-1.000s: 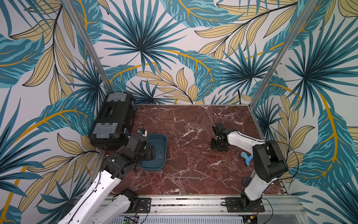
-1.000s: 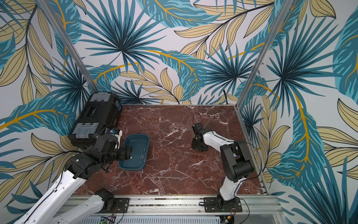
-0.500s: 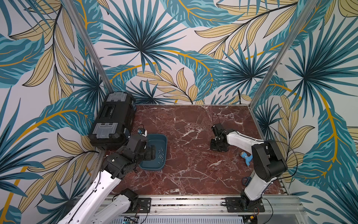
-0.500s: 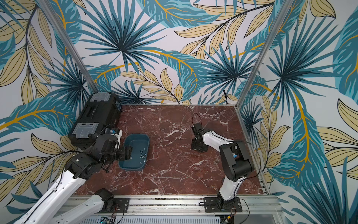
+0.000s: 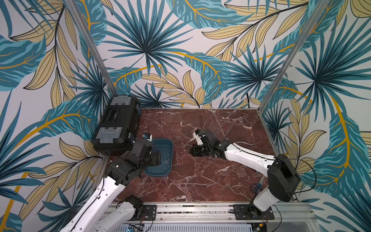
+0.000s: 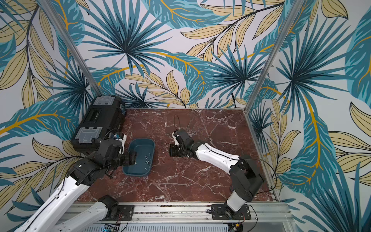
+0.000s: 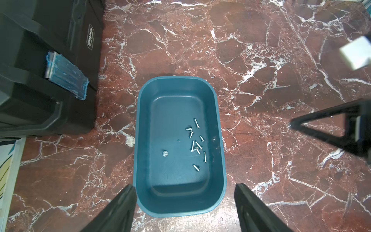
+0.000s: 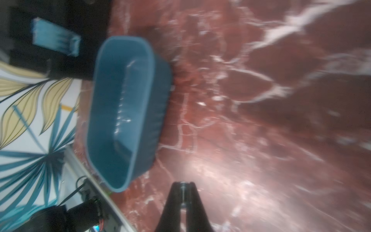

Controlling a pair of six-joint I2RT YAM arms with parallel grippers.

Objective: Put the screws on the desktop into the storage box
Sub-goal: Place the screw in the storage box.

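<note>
About ten screws [image 7: 195, 142] lie loose on the floor of the storage box [image 7: 143, 128]. They bunch toward the long wall that faces the right gripper [image 8: 183, 184], likely because that is the side they are dropped from. The left gripper [image 7: 184, 185] is spread wide and grasps nothing. Its jaws hover above the box. The right gripper sits low over the counter [image 5: 200, 180], near the box but apart, clenched on what looks like one screw [image 8: 182, 188]. The black toolbox [image 5: 118, 124] stands just beside the box, and the scissors [image 5: 258, 185] lie well apart from it.
</note>
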